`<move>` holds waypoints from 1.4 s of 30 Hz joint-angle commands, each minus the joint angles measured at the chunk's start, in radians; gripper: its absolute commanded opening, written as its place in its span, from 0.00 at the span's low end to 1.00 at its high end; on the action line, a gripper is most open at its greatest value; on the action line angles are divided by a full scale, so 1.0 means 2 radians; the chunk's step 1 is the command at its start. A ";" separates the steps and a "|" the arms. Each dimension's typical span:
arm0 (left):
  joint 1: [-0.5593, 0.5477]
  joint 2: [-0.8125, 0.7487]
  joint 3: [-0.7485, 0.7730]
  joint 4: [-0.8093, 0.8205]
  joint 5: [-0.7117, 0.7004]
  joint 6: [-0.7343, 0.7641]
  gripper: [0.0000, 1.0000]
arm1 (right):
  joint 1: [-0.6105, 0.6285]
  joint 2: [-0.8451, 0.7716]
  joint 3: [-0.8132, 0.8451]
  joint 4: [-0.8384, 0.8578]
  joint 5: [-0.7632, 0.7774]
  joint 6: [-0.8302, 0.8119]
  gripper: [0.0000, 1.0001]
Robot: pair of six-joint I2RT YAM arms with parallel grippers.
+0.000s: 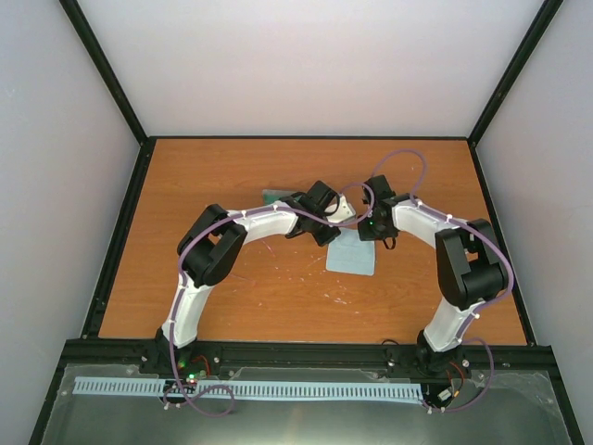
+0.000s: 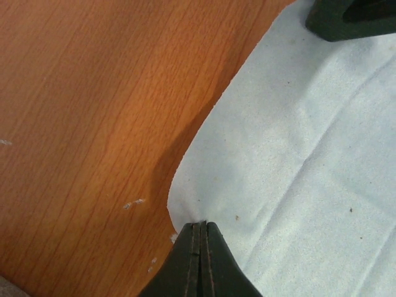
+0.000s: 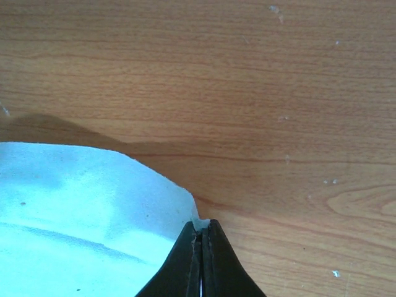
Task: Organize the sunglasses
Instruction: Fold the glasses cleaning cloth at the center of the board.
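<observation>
Clerk: Cloth [image 1: 352,255], one, pale blue, square. It lies on the wooden surface [image 1: 232,297] at centre, where your two arms meet.

Operator: Left side?

Clerk: Left pincer [image 2: 199,232], one. Its jaws are pressed together with no gap, and they nip the cloth at its edge. In your left wrist view the fabric curls up off the wood beside the tips, with a shadow under the rim.

Operator: Right side?

Clerk: Right pincer [image 3: 201,232], one. Its jaws are likewise clamped tight, with a small fold of the cloth's corner caught between the tips. From above, you hold the far edge of the cloth, left pincer toward its left corner and right pincer toward its right.

Operator: Sunglasses?

Clerk: Sunglasses: not located. None of your three views shows them, so I cannot tell where they lie.

Operator: Anything else?

Clerk: Dark-green item [image 1: 273,196], one, flat. It sits on the surface just beyond your left forearm. It is mostly hidden by the arm, so I cannot tell what it is.
</observation>
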 commanded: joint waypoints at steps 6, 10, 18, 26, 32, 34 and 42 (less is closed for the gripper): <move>-0.004 -0.058 -0.032 0.025 0.001 -0.006 0.00 | -0.007 -0.038 -0.032 0.015 -0.010 -0.007 0.03; -0.004 -0.071 -0.044 0.027 0.013 -0.017 0.00 | -0.007 -0.053 -0.050 0.023 -0.023 -0.006 0.03; -0.010 -0.075 -0.067 0.036 0.025 -0.020 0.00 | -0.008 -0.066 -0.075 0.035 -0.050 -0.003 0.03; -0.017 -0.087 -0.095 0.041 0.029 -0.021 0.00 | -0.007 -0.088 -0.103 0.037 -0.069 -0.010 0.03; -0.019 -0.095 -0.104 0.042 0.034 -0.023 0.00 | -0.007 -0.094 -0.119 0.041 -0.090 -0.014 0.04; -0.019 -0.095 -0.106 0.042 0.035 -0.024 0.01 | -0.007 -0.095 -0.125 0.043 -0.098 -0.014 0.04; -0.021 -0.103 -0.117 0.040 0.043 -0.025 0.01 | -0.007 -0.110 -0.150 0.043 -0.107 -0.019 0.06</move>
